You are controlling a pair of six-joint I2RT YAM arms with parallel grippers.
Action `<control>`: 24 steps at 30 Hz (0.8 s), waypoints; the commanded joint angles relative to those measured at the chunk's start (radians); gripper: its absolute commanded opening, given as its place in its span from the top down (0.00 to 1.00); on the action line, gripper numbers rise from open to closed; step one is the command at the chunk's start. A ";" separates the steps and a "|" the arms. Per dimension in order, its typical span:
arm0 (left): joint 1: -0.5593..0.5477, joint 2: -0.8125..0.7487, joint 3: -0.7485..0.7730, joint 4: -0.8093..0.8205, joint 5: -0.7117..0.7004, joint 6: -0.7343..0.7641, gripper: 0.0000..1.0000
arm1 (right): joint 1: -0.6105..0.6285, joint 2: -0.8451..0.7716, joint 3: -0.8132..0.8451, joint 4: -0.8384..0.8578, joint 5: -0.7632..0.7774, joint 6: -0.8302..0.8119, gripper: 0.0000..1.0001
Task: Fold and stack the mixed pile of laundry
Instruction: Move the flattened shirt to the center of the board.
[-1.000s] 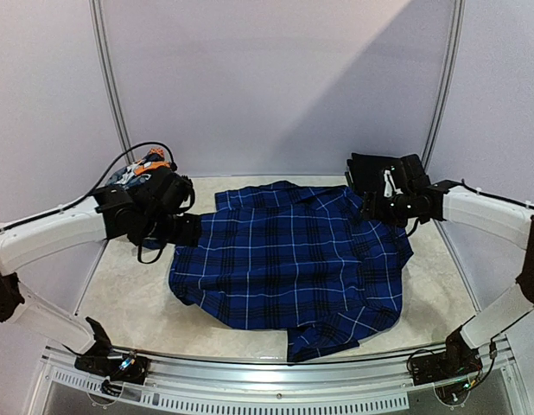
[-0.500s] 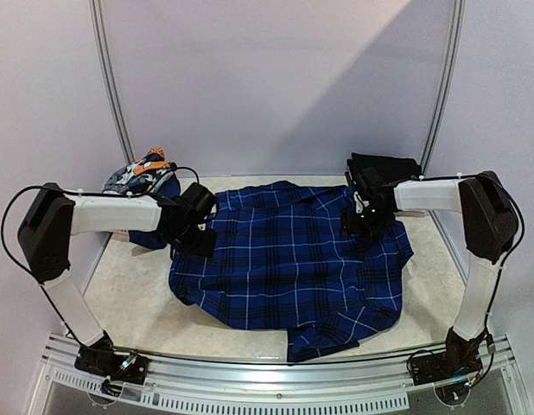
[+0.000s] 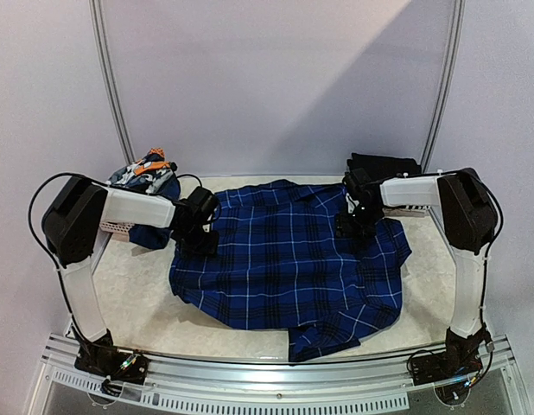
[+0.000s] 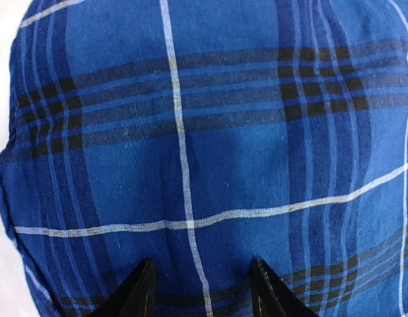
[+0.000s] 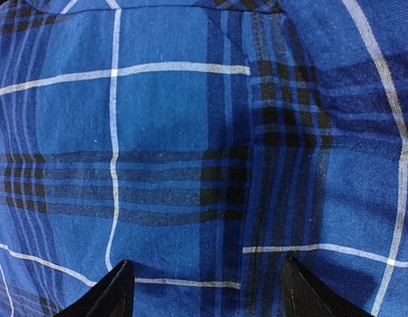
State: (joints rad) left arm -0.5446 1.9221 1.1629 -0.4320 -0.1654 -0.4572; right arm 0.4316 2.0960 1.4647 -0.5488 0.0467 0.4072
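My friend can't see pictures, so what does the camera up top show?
A blue plaid shirt lies spread on a pale table, with two white robot arms over it: left fingers at its left edge, right fingers on its upper right part. Colourful clothes sit at the far left corner, black clothes at the far right.
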 commanded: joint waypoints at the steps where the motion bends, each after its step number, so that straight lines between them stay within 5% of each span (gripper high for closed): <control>1: 0.038 0.059 0.036 0.020 0.027 0.016 0.51 | -0.019 0.081 0.053 -0.042 -0.026 -0.010 0.24; 24: 0.178 0.294 0.372 -0.066 0.103 0.043 0.57 | -0.098 0.358 0.459 -0.124 -0.256 -0.049 0.28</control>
State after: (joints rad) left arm -0.3977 2.1456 1.4807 -0.4492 -0.0925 -0.4297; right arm 0.3450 2.3573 1.8824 -0.6243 -0.1455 0.3645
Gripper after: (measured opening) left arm 0.433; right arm 0.719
